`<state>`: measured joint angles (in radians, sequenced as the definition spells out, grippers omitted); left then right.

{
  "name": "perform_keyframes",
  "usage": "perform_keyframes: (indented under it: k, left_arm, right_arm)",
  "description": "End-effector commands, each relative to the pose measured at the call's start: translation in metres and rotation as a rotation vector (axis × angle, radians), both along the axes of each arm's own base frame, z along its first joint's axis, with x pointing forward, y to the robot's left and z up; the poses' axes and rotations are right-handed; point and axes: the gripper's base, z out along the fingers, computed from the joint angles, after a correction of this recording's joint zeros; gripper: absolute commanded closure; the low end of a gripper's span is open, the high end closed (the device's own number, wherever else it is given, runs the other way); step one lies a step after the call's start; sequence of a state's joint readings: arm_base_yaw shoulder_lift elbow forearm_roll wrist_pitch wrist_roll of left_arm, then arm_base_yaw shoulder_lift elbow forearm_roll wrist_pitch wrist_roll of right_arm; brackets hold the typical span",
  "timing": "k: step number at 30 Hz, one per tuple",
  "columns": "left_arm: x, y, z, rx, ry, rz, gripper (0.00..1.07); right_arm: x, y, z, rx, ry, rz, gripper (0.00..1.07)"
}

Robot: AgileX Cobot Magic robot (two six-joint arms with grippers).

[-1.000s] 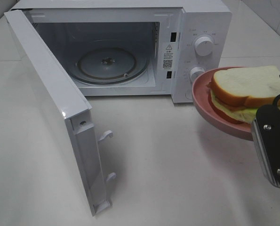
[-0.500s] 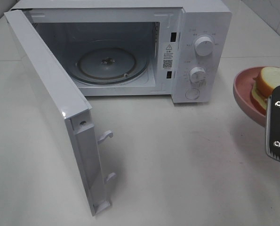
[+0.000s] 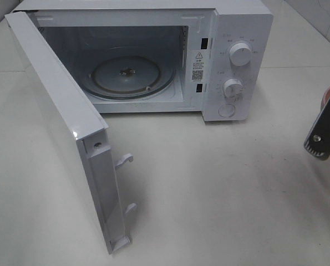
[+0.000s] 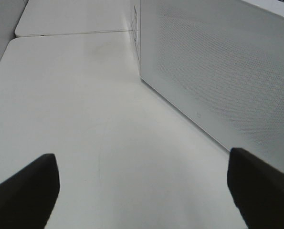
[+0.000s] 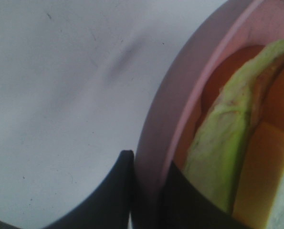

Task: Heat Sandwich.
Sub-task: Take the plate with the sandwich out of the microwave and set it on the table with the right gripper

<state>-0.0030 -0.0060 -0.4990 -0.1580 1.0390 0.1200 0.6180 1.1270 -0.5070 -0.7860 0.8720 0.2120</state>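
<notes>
My right gripper is clamped on plate rim; I'd keep it level so sandwich stays put, aim away from microwave, off to the right

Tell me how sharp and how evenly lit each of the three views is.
Exterior high: sharp, even soft light, a small glare spot on the microwave door edge. Left wrist: the door's perforated panel is crisp, the left gripper fingertips dark and blurred. Right wrist: very close, so the pink plate rim and sandwich filling are soft, the right gripper fingers black silhouettes.
</notes>
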Motion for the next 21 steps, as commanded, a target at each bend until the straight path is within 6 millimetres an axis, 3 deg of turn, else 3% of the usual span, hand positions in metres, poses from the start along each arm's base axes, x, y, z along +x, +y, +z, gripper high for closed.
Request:
perform_keyframes:
  k: [1, 10, 21]
  left_arm:
    - [-0.003, 0.000, -0.001, -0.006, -0.020, 0.003, 0.17]
    - [-0.003, 0.000, -0.001, -0.006, -0.020, 0.003, 0.17]
    - [-0.003, 0.000, -0.001, -0.006, -0.020, 0.003, 0.17]
  right_arm:
    - [0.009, 0.003, 0.005, -0.001, -0.052, -0.036, 1.07]
    - [0.040, 0.020, 0.002, 0.000, -0.076, -0.228, 1.07]
    - [0.063, 0.034, -0.002, -0.050, -0.067, -0.312, 1.07]
